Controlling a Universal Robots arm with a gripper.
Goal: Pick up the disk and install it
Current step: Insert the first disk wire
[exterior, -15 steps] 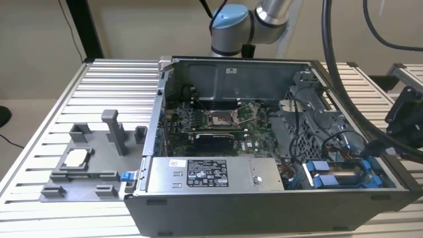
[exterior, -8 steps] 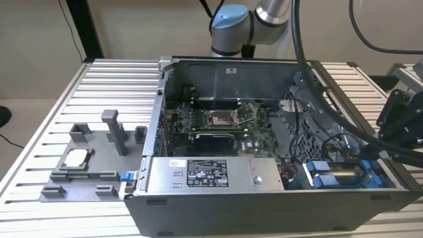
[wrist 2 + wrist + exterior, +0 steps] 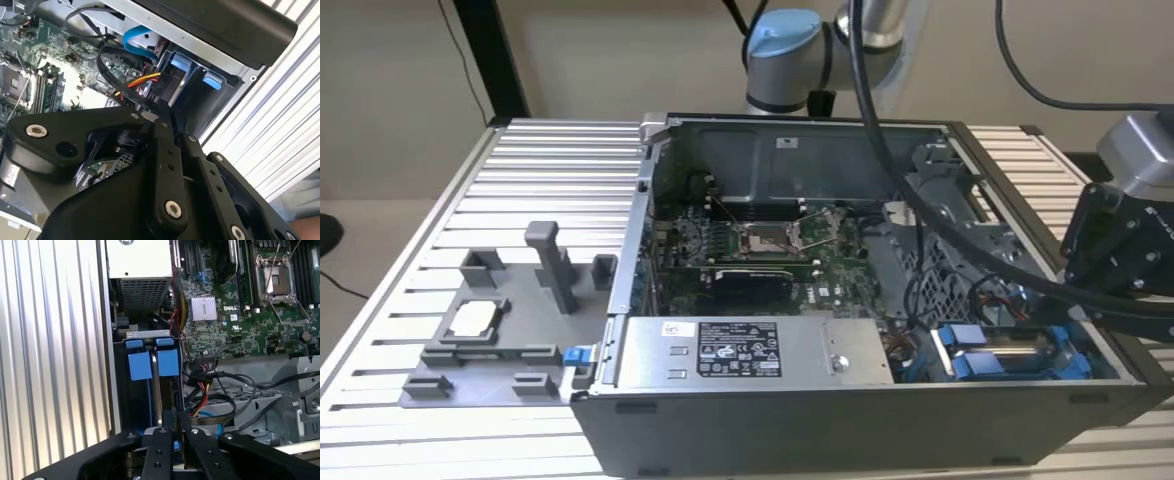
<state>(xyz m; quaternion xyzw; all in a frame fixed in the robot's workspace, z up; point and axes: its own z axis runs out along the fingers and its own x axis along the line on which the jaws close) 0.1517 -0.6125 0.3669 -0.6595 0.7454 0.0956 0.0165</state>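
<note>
I see the silver disk [image 3: 158, 390], framed by its blue bracket [image 3: 140, 366], standing on edge just ahead of my gripper [image 3: 177, 422], whose fingertips are pinched together.

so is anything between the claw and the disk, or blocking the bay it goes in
Nothing visible. The claw is at the disk, which already sits in the drive bay; the cables lie beside it, not across.

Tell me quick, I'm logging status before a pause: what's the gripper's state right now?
Gripper: closed; it hangs right by the disk.
</note>
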